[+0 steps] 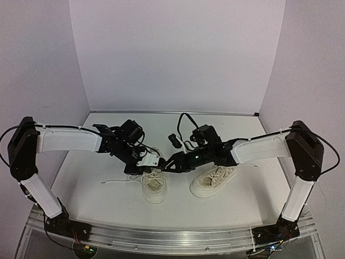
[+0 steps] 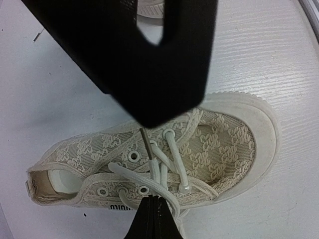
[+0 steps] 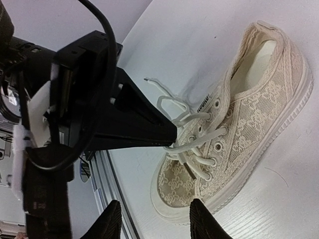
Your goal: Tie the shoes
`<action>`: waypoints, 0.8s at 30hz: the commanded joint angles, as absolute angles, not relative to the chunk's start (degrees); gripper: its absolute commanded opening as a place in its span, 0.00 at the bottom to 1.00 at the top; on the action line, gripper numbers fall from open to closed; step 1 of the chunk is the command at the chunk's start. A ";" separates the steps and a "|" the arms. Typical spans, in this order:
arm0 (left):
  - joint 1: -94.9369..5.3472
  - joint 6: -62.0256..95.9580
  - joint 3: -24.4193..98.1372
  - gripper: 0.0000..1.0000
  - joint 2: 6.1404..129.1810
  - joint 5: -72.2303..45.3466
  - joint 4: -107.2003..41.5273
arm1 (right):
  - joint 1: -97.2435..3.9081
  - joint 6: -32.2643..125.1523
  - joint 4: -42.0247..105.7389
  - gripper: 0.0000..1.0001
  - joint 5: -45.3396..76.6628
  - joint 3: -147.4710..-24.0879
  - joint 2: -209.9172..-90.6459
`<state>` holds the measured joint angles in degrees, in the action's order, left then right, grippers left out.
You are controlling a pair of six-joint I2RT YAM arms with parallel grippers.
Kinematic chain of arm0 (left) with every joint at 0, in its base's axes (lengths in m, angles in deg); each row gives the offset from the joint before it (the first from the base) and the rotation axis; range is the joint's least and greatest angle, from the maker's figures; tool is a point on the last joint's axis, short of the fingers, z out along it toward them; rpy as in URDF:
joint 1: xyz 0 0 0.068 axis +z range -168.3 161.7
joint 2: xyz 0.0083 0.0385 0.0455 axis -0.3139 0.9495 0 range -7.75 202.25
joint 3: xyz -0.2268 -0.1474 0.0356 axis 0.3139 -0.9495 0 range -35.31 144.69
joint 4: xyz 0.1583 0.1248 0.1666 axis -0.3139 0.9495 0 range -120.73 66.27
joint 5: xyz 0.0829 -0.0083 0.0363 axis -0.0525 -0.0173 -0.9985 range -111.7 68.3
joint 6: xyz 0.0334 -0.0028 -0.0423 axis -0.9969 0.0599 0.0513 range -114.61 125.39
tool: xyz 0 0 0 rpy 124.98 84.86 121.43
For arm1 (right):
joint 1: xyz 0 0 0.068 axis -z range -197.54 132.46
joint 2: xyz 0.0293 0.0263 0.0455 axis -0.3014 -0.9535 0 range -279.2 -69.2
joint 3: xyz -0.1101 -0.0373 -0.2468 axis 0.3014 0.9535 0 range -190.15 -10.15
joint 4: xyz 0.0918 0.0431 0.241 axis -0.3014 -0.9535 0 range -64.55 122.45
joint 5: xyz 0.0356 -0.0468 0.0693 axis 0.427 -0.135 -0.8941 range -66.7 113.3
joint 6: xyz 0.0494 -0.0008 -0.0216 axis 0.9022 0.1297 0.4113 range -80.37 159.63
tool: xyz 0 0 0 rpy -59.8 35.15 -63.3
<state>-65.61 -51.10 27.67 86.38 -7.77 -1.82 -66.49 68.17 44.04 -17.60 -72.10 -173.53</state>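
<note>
Well, we see a white table [image 1: 97,202] from the top. The left arm [image 1: 64,140] reaches in from 9 o'clock and the right arm [image 1: 264,148] from 3 o'clock. They meet near the middle.

The left shoe [image 1: 154,189] sits near the 6 o'clock edge, and its toe points to 6 o'clock. The right shoe [image 1: 214,181] is at its 3 o'clock, a little apart, with its toe turned to about 8 o'clock.

Both grippers hang over the left shoe. The left gripper [image 2: 153,211] has its fingers pressed together, with the tip down among the laces [image 2: 172,159]. We cannot tell if a lace is pinched in there. The right gripper [image 3: 155,219] has its fingers spread wide and holds nothing.

One loose lace end [image 1: 116,182] lies on the table at 9 o'clock of the left shoe.
</note>
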 commanded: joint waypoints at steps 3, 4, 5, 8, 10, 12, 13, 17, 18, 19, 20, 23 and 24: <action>-66.02 -49.39 28.94 0.00 86.06 -4.88 -5.71 | -66.80 66.96 46.22 0.45 -19.27 -74.31 -179.10; -66.03 -49.37 28.89 0.00 86.05 -4.91 -5.89 | -66.86 66.83 46.30 0.45 -19.49 -74.72 -179.77; -66.02 -49.38 28.78 0.00 86.16 -4.98 -6.01 | -66.85 66.80 46.46 0.45 -19.89 -75.20 -180.34; -66.02 -49.46 28.76 0.00 86.29 -5.10 -6.17 | -66.87 66.88 47.23 0.45 -21.02 -76.26 -181.48; -66.02 -49.46 28.62 0.00 86.24 -5.03 -6.34 | -66.86 67.06 47.80 0.45 -21.86 -76.98 -181.98; -66.02 -49.46 28.59 0.00 86.36 -5.05 -6.38 | -66.85 67.16 48.30 0.45 -22.66 -77.50 -182.38; -66.02 -49.50 28.59 0.00 86.38 -5.12 -6.43 | -66.87 67.26 48.52 0.45 -22.91 -77.72 -182.57; -66.02 -49.63 28.55 0.00 86.34 -5.25 -6.62 | -66.87 67.69 49.14 0.44 -23.48 -78.46 -183.50; -66.06 -49.62 28.51 0.00 86.30 -5.18 -6.78 | -66.87 67.77 49.15 0.44 -23.56 -78.77 -183.76; -66.06 -49.62 28.51 0.00 86.33 -5.12 -6.91 | -66.84 67.83 49.15 0.43 -23.64 -79.11 -184.07; -66.02 -49.62 28.54 0.00 86.40 -5.09 -7.01 | -66.82 67.87 49.15 0.42 -23.72 -79.43 -184.44; -66.02 -49.63 28.63 0.00 86.71 -5.04 -7.05 | -66.83 68.01 49.15 0.39 -23.78 -80.15 -185.22; -66.02 -49.63 28.67 0.00 86.82 -5.08 -7.01 | -66.82 68.01 49.15 0.36 -23.78 -80.35 -185.38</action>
<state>-65.67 -50.07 27.67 86.40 -6.37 -5.35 -66.49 68.13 47.50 -22.73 -77.95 -183.88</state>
